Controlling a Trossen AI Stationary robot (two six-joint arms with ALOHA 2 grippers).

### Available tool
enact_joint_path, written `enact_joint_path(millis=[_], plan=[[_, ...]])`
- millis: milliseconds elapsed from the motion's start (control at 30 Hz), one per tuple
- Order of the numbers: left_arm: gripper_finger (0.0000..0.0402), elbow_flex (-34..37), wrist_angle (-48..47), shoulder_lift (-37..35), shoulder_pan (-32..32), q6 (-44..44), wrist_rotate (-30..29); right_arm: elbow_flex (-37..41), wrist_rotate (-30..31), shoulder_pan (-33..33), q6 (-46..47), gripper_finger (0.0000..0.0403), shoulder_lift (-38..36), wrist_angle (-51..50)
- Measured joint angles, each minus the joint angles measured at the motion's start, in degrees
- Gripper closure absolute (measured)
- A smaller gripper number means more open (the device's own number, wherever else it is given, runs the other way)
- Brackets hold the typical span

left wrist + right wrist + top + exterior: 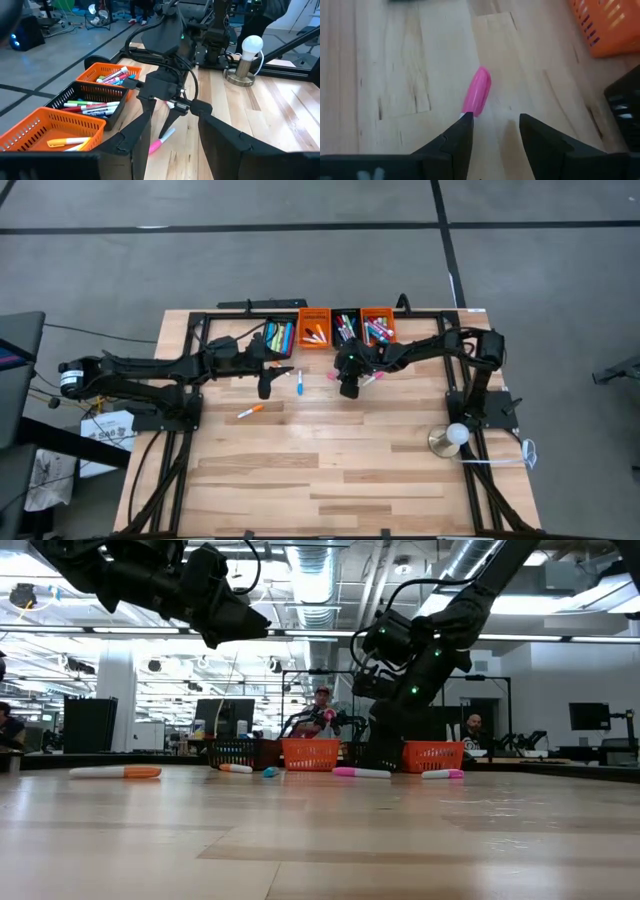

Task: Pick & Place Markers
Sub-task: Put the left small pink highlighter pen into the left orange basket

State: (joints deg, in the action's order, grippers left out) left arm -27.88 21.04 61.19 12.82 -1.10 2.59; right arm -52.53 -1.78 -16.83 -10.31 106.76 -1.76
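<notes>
Loose markers lie flat on the wooden table: two orange ones (250, 411), a blue-capped one (299, 384) and two pink ones (330, 376) (372, 379). More markers fill the orange and black bins (315, 328) at the far edge. My right gripper (496, 122) is open and down at the table (350, 388). A pink-capped marker (476, 93) lies just ahead of it, with its white body running in beside one finger (462, 131). My left gripper (265, 387) is open and hovers well above the table, between the orange and blue markers (225, 625). My right gripper comes down from above onto the white end (465, 116) of the pink-capped marker, which lies flat on the table. That end sits at the tip of one finger, outside the gap between the two. Whether the finger touches it, I cannot tell.
Several bins stand in a row along the far edge: black (278, 336), orange, black (346, 326) and orange (378, 326). A lamp with a white bulb (455, 437) stands near the right arm's base. Bare wood stretches across the near half of the table (330, 480). People sit in the room behind.
</notes>
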Motion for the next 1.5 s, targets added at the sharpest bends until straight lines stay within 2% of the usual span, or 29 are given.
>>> enact_joint_path(millis=[233,467,600,733,1500], plan=[[0.0242,0.00,0.00,0.02,0.00,-0.09,0.00,0.15,-4.74,0.34,-0.02,0.0224,-0.28,-0.86],[0.0242,0.00,0.00,0.02,0.02,-0.09,0.00,0.19,-4.95,0.32,-0.02,0.0196,-0.25,-0.96],[0.0242,0.00,0.00,0.02,0.02,-0.09,0.00,0.26,-7.94,0.32,-0.08,0.0185,-0.18,-1.13],[0.0242,0.00,0.00,0.02,0.02,-0.08,0.00,0.31,-9.38,0.45,-0.17,0.0184,-1.50,-1.57],[0.0242,0.02,0.00,0.04,0.02,-0.08,0.00,0.35,-8.59,2.21,-2.19,0.0199,-4.74,-3.20]])
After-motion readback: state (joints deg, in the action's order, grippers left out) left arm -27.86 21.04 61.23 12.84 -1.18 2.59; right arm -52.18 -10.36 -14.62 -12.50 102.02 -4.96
